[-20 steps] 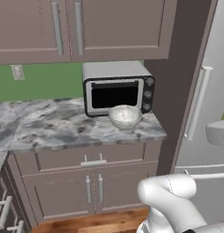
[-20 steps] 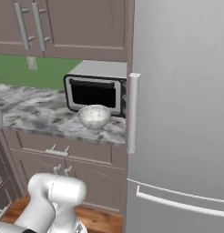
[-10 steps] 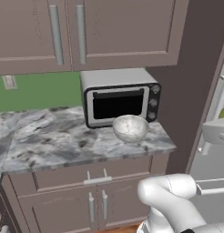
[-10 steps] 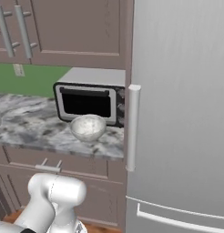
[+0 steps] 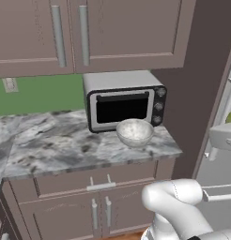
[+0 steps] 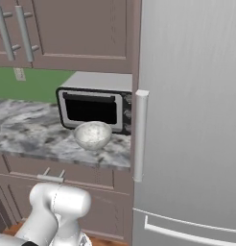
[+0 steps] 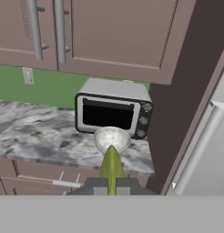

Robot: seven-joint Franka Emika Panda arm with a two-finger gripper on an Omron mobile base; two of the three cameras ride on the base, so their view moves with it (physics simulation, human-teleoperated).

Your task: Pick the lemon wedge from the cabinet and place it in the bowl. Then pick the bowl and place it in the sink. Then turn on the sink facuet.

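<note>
**Lemon wedge in the jaws, bowl waiting on the worktop**

While the arm (image 5: 176, 206) sits low in both base views, the hand view carries the telling detail — the lemon wedge (image 7: 111, 166) stands upright between the two dark tips of the gripper (image 7: 111, 185), whose jaws are clamped on it. In that view the wedge's pointed top overlaps the near rim of the bowl (image 7: 112, 139), though the bowl itself lies well ahead of the hand.

The bowl rests on the grey marbled worktop (image 5: 51, 150), just in front of the microwave (image 5: 124, 99) and near the worktop's right-hand end. From the right base view the bowl (image 6: 92, 135) again sits before the microwave (image 6: 93, 103), close to the front edge of the worktop (image 6: 29, 132). Its inside looks empty.

Above the worktop hangs the cabinet (image 5: 103, 33), its panelled taupe doors shut, two vertical silver bar handles (image 5: 70, 35) side by side at the left. A green wall strip (image 5: 42, 93) with a small outlet (image 5: 10, 85) runs between cabinet and worktop. Lower cabinet doors and a drawer front (image 5: 98, 185) stand below.

A tall steel fridge (image 6: 187, 120) with a long upright handle (image 6: 139, 136) takes up the right side — just beside the worktop's end, with a dark brown panel (image 5: 202, 93) between.
</note>
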